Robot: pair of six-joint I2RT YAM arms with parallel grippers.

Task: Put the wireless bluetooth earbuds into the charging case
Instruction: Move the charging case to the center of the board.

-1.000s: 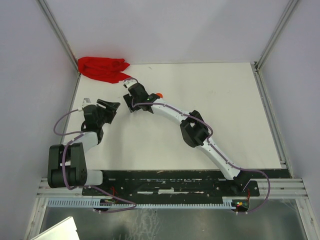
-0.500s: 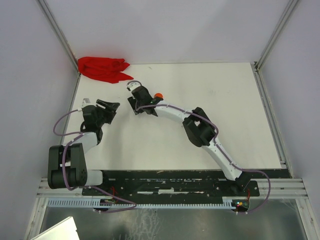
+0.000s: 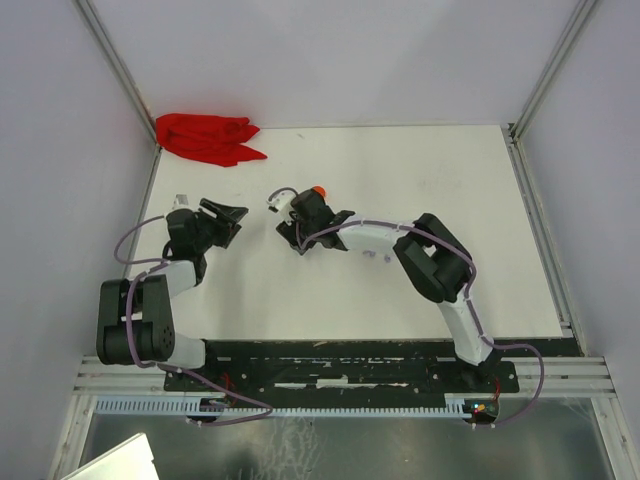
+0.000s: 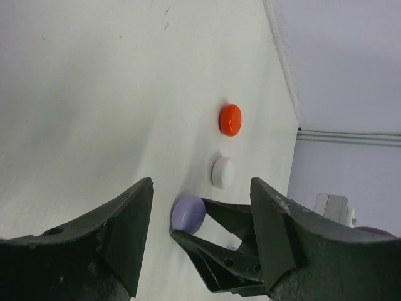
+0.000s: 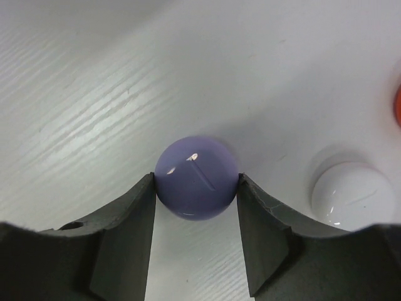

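I read the purple disc [image 5: 196, 178] as glossy smooth plastic w/ sharp highlights; white disc [image 5: 352, 195] same, orange disc [image 4: 230, 119] shiny too. On the right gripper [image 5: 195, 188], fingers [image 5: 122, 241] are matt black plastic, slightly grainy. Table [image 5: 81, 81]: matt white, faint ridged grain. Red cloth [image 3: 208, 138]: soft, crumpled.

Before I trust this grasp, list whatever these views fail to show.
No earbuds show in the right wrist view.
The orange case is cut off by the right wrist view's edge.
In the top view, the purple case is hidden beneath the right pincer.
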